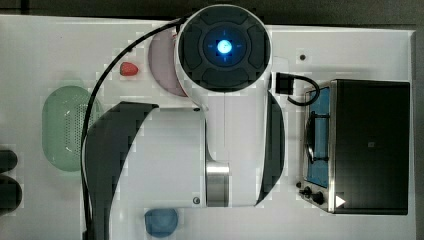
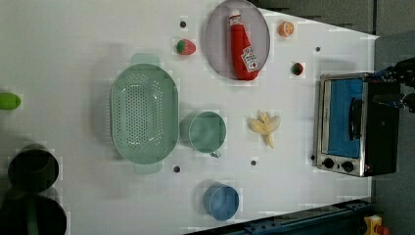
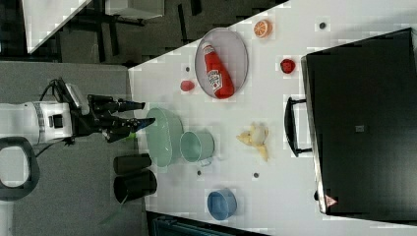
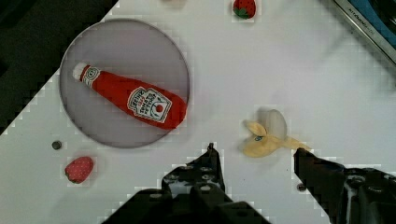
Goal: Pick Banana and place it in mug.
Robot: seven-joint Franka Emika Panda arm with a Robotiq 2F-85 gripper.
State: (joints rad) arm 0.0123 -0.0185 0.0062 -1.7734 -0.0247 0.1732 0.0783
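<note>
While the arm's bulk hides mid-desk [image 1: 45,50] from the top view, the basket [image 1: 65,127] sits at the top view's left. Left view: banana [image 2: 265,126] lies on the desk between mug [image 2: 207,131] and oven [image 2: 350,125], apart from both. Right view: hand [image 3: 142,113] hangs well off the banana, fingers apart, gripping nothing. Wrist view: banana beyond the spread fingertips [image 4: 212,156], bottle [image 4: 133,97] on the plate [image 4: 84,56]; it looks partly peeled, perhaps.
</note>
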